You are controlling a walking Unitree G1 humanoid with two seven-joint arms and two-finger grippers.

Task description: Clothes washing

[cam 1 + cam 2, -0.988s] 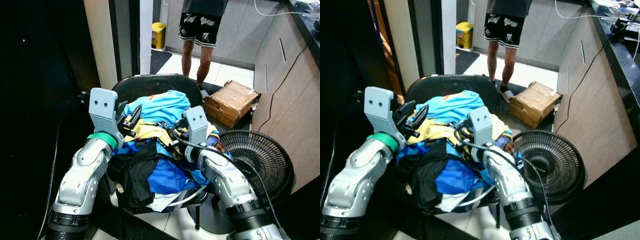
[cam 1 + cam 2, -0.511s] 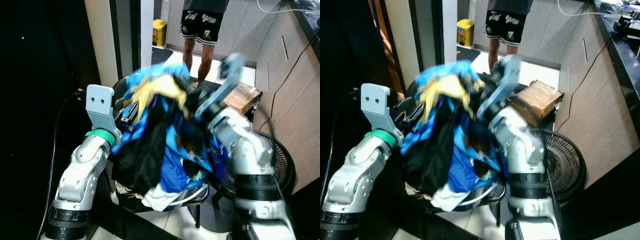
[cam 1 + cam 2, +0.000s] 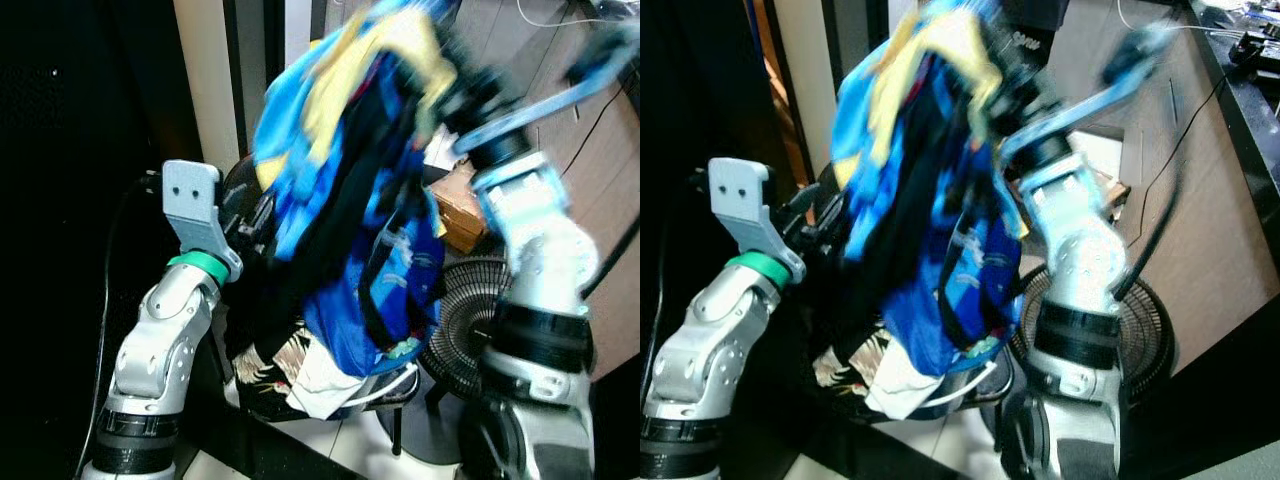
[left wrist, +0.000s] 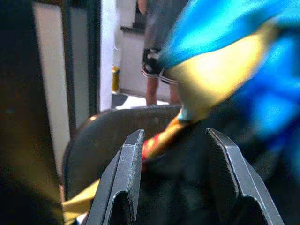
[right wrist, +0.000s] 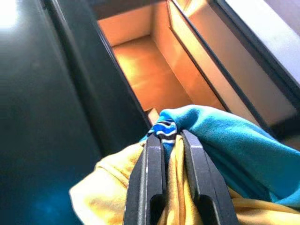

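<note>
Hoisted from the chair seat a second ago, the bundle of clothes (image 3: 350, 190) now hangs high from the right gripper (image 5: 171, 140), its fingers pinched tight on blue and yellow fabric. Its hem trails over the chair (image 3: 235, 190) edge. Left gripper (image 4: 173, 173) waits open beside it. A floor fan (image 3: 1145, 330) crowds the right; shorts lettering is probably unreadable.
</note>
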